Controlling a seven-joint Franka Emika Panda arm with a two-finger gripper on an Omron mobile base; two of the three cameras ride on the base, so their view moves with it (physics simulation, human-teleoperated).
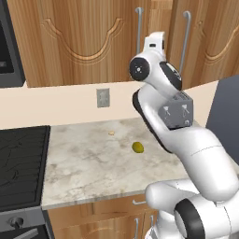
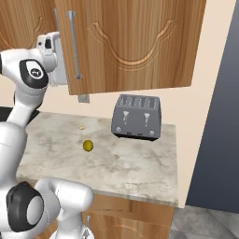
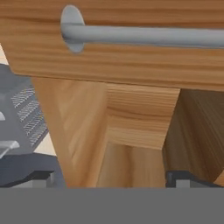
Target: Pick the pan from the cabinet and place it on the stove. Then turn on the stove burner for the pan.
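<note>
We found the gripper (image 3: pixel 111 177) spread wide and empty at the cabinet (image 2: pixel 135 42) door's edge, just beside its bar handle (image 3: pixel 144 36). The pan was hidden, presumably inside the cabinet. We judged it rigid and fairly heavy, best grasped by its thin handle near the bowl.

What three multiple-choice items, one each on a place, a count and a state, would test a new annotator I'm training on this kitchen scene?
1. Where is the small yellow-green fruit?
A. on the marble counter, left of the toaster
B. on the stove
C. inside the cabinet

2. How many levers show on the toaster's front?
A. one
B. two
C. four

3. How do the gripper fingers stand?
A. shut on the handle
B. shut on nothing
C. wide apart

Answers:
1 A, it lies on bare marble beside the toaster.
2 B, two levers show on its front.
3 C, the hand view shows both tips far apart beside the cabinet handle.
</note>
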